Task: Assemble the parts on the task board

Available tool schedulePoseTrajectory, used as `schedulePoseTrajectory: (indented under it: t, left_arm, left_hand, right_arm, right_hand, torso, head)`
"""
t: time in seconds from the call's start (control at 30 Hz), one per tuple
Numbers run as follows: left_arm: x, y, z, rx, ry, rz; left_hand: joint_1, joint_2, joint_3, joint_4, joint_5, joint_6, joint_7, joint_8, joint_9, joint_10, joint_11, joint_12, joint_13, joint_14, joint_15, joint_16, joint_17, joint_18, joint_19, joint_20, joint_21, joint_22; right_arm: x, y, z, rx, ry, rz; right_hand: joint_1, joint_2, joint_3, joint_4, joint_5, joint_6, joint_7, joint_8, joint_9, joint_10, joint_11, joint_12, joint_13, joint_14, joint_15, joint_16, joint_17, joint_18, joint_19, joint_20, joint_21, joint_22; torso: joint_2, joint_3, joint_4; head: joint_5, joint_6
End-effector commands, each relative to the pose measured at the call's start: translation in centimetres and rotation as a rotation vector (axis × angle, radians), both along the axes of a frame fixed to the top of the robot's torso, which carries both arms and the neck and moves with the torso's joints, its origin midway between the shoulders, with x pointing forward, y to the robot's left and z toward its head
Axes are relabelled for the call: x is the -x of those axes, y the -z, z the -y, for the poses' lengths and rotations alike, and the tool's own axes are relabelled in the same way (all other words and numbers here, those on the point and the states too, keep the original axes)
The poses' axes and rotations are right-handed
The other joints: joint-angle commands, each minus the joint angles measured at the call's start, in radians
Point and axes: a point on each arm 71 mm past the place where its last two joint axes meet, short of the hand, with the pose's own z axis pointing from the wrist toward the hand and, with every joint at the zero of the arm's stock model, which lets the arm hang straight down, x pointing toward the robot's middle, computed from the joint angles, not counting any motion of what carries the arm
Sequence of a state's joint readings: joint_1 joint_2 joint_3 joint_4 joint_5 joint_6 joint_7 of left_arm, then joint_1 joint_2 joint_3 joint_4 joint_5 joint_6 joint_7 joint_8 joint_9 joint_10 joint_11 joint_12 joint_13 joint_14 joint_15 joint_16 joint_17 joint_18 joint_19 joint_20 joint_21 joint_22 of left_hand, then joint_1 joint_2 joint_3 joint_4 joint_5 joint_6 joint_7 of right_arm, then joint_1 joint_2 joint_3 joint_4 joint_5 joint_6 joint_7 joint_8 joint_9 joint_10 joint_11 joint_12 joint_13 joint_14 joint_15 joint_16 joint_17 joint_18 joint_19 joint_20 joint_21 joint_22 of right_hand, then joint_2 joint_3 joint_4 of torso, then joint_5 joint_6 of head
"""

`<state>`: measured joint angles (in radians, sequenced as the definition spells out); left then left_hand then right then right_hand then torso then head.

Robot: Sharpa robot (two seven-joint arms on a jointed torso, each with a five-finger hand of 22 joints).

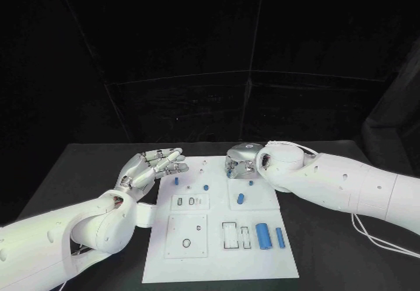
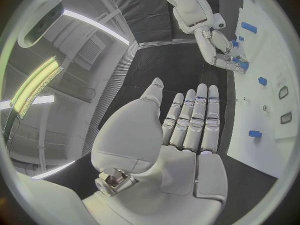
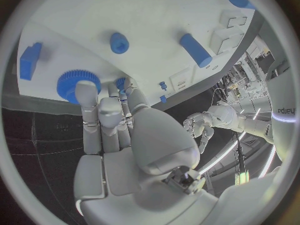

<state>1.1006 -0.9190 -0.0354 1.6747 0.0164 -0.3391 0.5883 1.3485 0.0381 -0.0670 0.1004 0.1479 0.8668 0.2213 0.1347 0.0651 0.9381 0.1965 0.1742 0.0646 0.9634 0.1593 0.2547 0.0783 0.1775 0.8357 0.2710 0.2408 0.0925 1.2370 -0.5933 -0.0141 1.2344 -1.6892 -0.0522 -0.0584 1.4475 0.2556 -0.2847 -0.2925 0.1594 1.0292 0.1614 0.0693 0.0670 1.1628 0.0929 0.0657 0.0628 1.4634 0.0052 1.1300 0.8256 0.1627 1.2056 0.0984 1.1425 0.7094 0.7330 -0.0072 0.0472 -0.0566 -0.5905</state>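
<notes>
Board (image 1: 219, 260): white, centre of frame, blue parts scattered on it; two long pegs (image 1: 263, 235) lower right. Left hand (image 1: 153, 167): at the board's upper-left edge, fingers straight, holding nothing. Right hand (image 1: 243, 162): over the board's top edge, fingertips touching a blue gear (image 3: 75, 83); grip uncertain.

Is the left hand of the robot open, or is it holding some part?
Open. The left hand shows a bare palm with straight, extended fingers and nothing in them; in the head view it hovers at the left edge of the task board.
</notes>
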Motion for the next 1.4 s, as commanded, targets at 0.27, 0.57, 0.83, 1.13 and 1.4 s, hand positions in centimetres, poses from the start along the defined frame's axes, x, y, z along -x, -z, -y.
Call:
schedulePoseTrajectory:
  t: [0.27,0.57,0.83,1.13,1.4]
  left_arm:
    - [0.0,-0.2,0.1,0.004,0.021,0.005]
    - [0.0,-0.2,0.1,0.005,0.025,0.003]
    - [-0.1,-0.2,0.2,0.006,0.031,0.001]
    - [-0.2,-0.3,0.4,0.007,0.039,-0.001]
    - [-0.3,-0.5,0.4,0.006,0.04,0.001]
  left_hand:
    - [-0.003,0.007,0.001,-0.007,-0.003,0.002,0.035,-0.006,-0.001,0.004,0.005,-0.004,-0.001,0.007,-0.001,-0.007,-0.001,0.005,0.006,-0.002,-0.006,-0.002]
    - [-0.002,0.008,0.001,-0.009,-0.005,0.002,0.035,-0.008,-0.001,0.004,0.005,-0.006,-0.001,0.008,0.0,-0.01,-0.002,0.005,0.007,-0.002,-0.008,-0.003]
    - [-0.002,0.008,0.001,-0.01,-0.005,0.002,0.035,-0.008,-0.001,0.004,0.005,-0.006,-0.001,0.008,0.0,-0.01,-0.002,0.005,0.007,-0.002,-0.008,-0.003]
    - [-0.002,0.009,0.001,-0.011,-0.005,0.001,0.035,-0.009,-0.001,0.004,0.006,-0.007,-0.001,0.008,0.0,-0.011,-0.002,0.005,0.007,-0.002,-0.009,-0.004]
    - [-0.002,0.009,0.001,-0.011,-0.005,0.001,0.035,-0.009,-0.001,0.004,0.006,-0.007,-0.001,0.008,0.0,-0.011,-0.002,0.005,0.007,-0.002,-0.009,-0.004]
  right_arm:
    - [0.5,-1.4,-0.3,-0.096,-0.007,0.126]
    - [0.6,-2.1,-1.3,-0.162,0.022,0.189]
    - [-0.5,-1.9,-3.5,-0.166,0.028,0.193]
    - [-1.3,-1.6,-5.5,-0.146,0.047,0.183]
    - [-1.4,-1.7,-6.1,-0.153,0.057,0.205]
  right_hand:
    - [0.011,0.027,0.02,0.001,-0.02,0.04,-0.005,0.003,0.002,0.04,-0.011,0.0,0.001,0.03,-0.012,0.063,0.064,-0.03,0.047,-0.002,0.08,0.114]
    - [0.011,0.028,0.027,0.001,-0.028,0.039,-0.004,-0.002,0.0,0.037,-0.01,-0.005,-0.001,0.026,-0.011,0.076,0.072,-0.031,0.046,-0.001,0.093,0.127]
    - [0.002,0.028,0.03,0.002,-0.034,0.029,0.002,-0.007,-0.002,0.018,-0.004,-0.006,-0.002,0.022,-0.006,0.085,0.075,-0.032,0.041,0.003,0.102,0.134]
    - [-0.004,0.029,0.032,0.002,-0.035,0.023,0.004,-0.008,-0.003,0.011,-0.001,-0.006,-0.002,0.02,-0.004,0.09,0.079,-0.032,0.039,0.005,0.106,0.138]
    - [-0.007,0.028,0.032,0.002,-0.036,0.02,0.005,-0.007,-0.003,0.007,0.0,-0.006,-0.002,0.02,-0.002,0.095,0.083,-0.033,0.039,0.006,0.108,0.14]
  torso:
    - [0.0,0.0006,-0.0004]
    - [0.003,-0.0006,0.0029]
    - [0.005,-0.0005,0.0032]
    - [0.007,-0.0011,0.0042]
    - [0.01,-0.0015,0.0029]
  head:
    - [0.0,0.0]
    - [0.002,0.01]
    - [0.007,0.012]
    - [0.012,0.012]
    - [0.017,0.012]
